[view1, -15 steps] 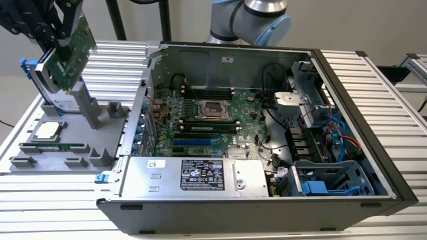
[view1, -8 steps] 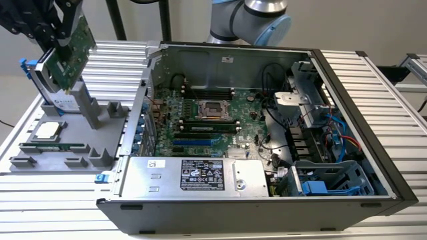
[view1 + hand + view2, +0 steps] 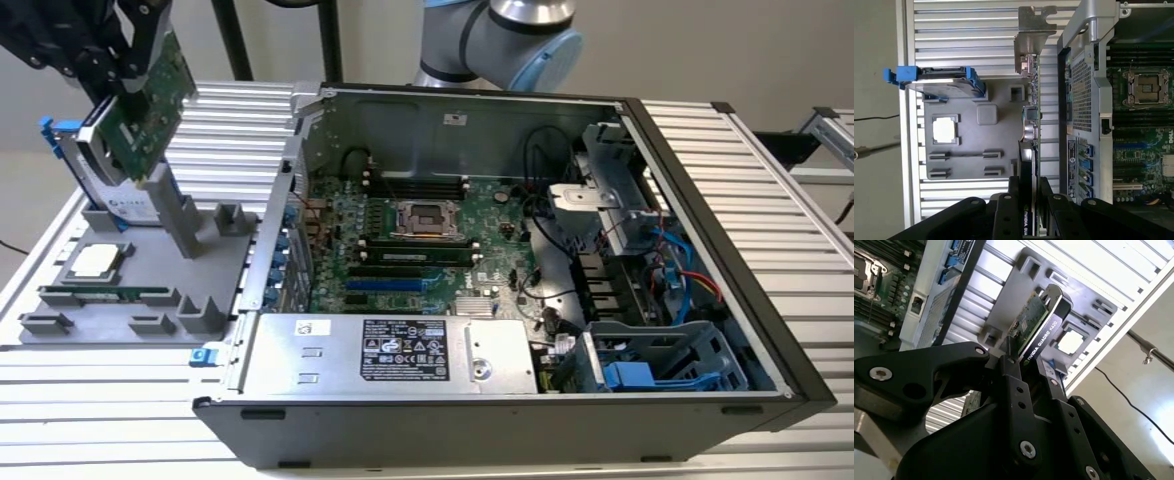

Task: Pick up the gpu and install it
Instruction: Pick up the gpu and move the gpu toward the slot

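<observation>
Clamping the gpu [image 3: 150, 115] by one edge, the gripper [image 3: 131, 72] holds it tilted above the gray parts tray [image 3: 100, 312] at the exterior view's upper left. Risk: the narrow edge grip could let the gpu pivot, swinging it into the hard drive [image 3: 107, 200] nearby.

Green-board gpu [image 3: 1030, 115] with bare silver metal bracket [image 3: 1030, 30] — tool [image 3: 1029, 192] matt black.

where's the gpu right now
At the exterior view's left, the gripper holds the gpu above the grey parts tray, beside the hard drive, outside the computer case.
</observation>
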Action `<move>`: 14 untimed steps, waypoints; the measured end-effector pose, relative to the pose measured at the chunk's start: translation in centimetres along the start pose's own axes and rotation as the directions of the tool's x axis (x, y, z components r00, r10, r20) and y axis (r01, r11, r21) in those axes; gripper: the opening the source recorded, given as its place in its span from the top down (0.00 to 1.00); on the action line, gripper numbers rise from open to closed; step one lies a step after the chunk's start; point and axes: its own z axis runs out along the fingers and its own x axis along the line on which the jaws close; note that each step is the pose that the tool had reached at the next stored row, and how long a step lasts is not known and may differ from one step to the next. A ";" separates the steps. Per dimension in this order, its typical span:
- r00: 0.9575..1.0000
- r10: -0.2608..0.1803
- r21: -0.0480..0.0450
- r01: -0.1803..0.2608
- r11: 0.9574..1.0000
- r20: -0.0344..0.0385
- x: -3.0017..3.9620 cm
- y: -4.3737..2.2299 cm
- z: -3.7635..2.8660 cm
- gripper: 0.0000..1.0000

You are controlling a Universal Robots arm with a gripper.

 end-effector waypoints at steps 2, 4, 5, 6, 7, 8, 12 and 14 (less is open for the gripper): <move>1.000 0.000 0.000 0.000 1.000 0.000 -0.23 0.01 0.00 1.00; 1.000 0.000 0.000 0.000 1.000 0.000 -0.48 0.03 0.01 1.00; 1.000 0.000 0.000 0.000 1.000 0.000 -0.62 0.03 0.01 1.00; 1.000 0.000 0.000 0.000 1.000 0.000 -0.75 0.04 0.02 1.00; 1.000 0.000 0.000 0.000 1.000 0.000 -0.88 0.05 0.02 1.00; 1.000 0.000 0.000 0.000 1.000 0.000 -1.01 0.05 0.02 1.00; 1.000 0.000 0.000 0.000 1.000 0.000 -1.51 0.07 0.03 1.00; 1.000 0.000 0.000 0.000 1.000 0.000 -1.71 0.09 0.03 1.00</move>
